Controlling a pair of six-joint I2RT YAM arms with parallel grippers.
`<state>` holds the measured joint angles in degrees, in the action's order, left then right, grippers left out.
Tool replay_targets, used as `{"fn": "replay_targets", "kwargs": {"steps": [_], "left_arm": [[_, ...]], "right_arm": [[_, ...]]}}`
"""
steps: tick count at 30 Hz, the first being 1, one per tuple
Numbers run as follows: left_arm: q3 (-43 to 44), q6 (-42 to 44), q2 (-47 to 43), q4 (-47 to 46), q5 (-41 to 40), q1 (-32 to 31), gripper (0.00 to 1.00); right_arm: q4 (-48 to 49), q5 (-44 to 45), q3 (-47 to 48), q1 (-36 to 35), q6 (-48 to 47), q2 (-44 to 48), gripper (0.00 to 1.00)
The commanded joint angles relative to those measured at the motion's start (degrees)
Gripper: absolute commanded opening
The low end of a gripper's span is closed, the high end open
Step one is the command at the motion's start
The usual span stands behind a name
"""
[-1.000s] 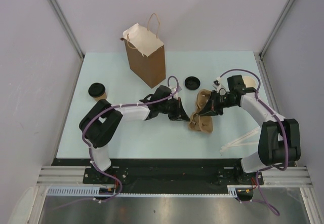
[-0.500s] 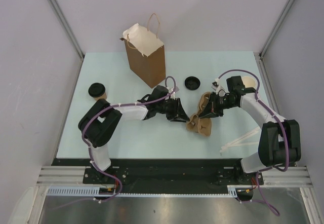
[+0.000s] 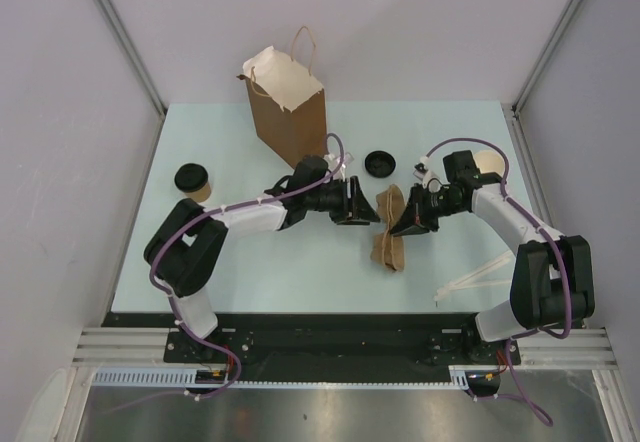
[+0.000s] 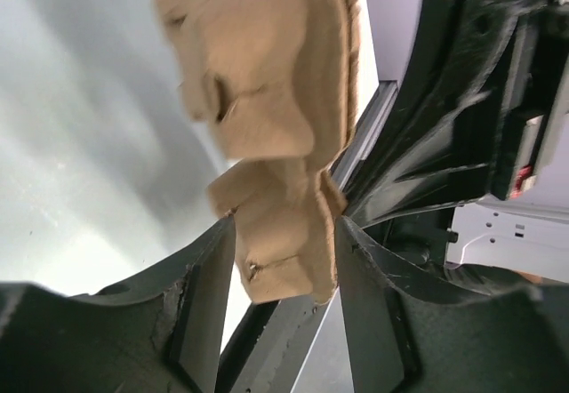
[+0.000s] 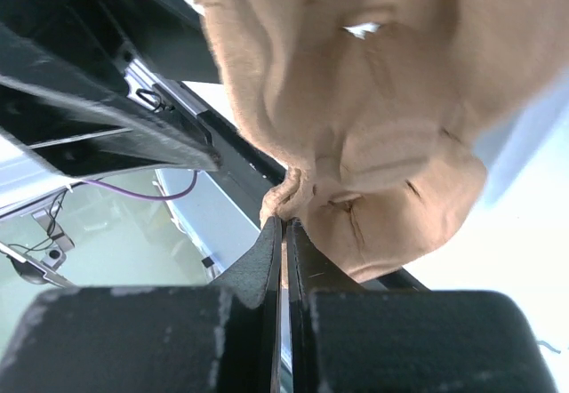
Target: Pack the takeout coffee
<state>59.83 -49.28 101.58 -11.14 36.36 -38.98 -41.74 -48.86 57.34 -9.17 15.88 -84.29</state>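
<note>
Tan paper cup [image 3: 192, 181], black-lidded; lumpy pulp tray [image 3: 386, 248].

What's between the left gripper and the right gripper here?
The pulp carrier tray, seen from the top camera: the right gripper pinches one edge, the left gripper stands open just short of the other.

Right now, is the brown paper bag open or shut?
Open. The bag stands upright with its top edges spread apart, and the overhead view shows its pale inside.
</note>
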Motion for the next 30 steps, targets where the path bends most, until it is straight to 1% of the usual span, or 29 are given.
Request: {"fn": "replay_targets", "kwargs": {"steps": [1,7,10,13,14,17,25,30], "left_arm": [[4.32,3.22,-1.47,1.29,-0.50,0.22,0.53],[7.22,4.54,-0.60,2.61,-2.16,-1.53,0.49],[8.89,6.03,0.19,4.80,-3.31,-2.32,0.48],[9.77,6.82,0.72,7.00,-4.89,-2.68,0.44],[9.86,6.91,0.90,7.35,-5.42,-2.77,0.40],[10.13,7.61,1.16,8.23,-6.03,-3.03,0.38],[11.00,8.76,2.30,9.47,-7.70,-4.17,0.37],[11.62,8.85,2.92,9.38,-7.71,-4.44,0.35]], "right_arm": [[-0.01,-1.24,0.40,-0.41,-0.59,1.76,0.00],[0.34,-0.89,0.40,-1.20,-0.15,1.59,0.00],[0.69,-0.97,0.40,-1.55,0.03,1.50,0.00],[0.78,-1.06,0.40,-1.73,0.20,1.59,0.00],[0.78,-1.06,0.40,-1.73,0.29,1.59,0.00],[1.04,-1.41,0.40,-1.82,0.64,1.59,0.00],[1.31,-2.20,0.40,-1.99,1.26,1.85,0.00],[1.13,-2.11,0.40,-2.08,1.26,1.94,0.00]]}}
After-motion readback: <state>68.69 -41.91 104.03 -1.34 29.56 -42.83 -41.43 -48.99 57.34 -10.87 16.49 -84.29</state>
